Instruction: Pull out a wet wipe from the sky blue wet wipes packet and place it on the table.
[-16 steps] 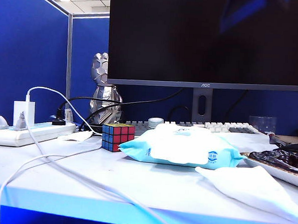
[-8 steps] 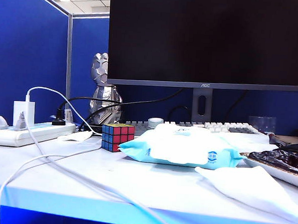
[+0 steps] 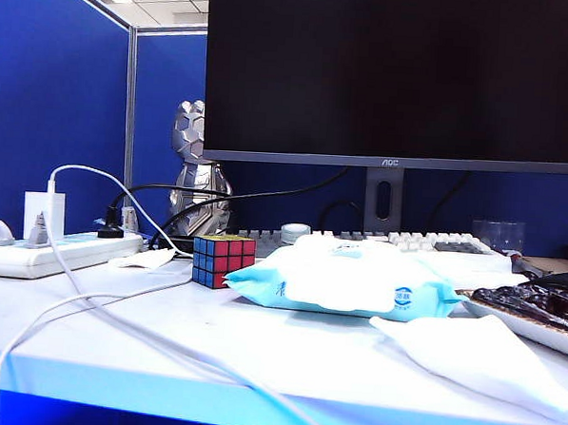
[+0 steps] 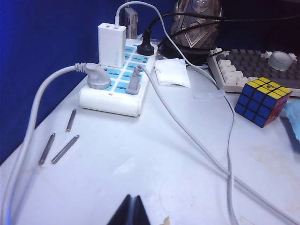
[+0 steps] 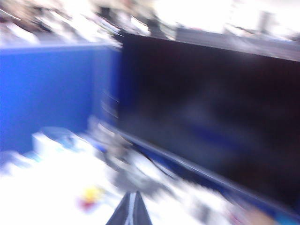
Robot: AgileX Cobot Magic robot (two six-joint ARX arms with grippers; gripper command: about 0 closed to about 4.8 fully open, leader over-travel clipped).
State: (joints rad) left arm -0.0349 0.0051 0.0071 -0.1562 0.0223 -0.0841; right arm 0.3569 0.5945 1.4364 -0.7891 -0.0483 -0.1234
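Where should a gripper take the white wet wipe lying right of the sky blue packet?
Probably the limp white wet wipe's raised ridge, pinched from above; it lies on the white table, offering no edge. Both grippers, left and right, are shut, away from it.

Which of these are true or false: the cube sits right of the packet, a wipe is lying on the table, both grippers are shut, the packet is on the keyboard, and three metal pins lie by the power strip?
1. The cube sits right of the packet. False: in the exterior view it stands to the packet's left.
2. A wipe lies on the table. True: it lies flat, in front of the packet and to its right.
3. Both grippers are shut. True: the left gripper and right gripper each show their fingers pressed together, holding nothing.
4. The packet is on the keyboard. False: it rests on the table in front of it.
5. Three metal pins lie by the power strip. True.
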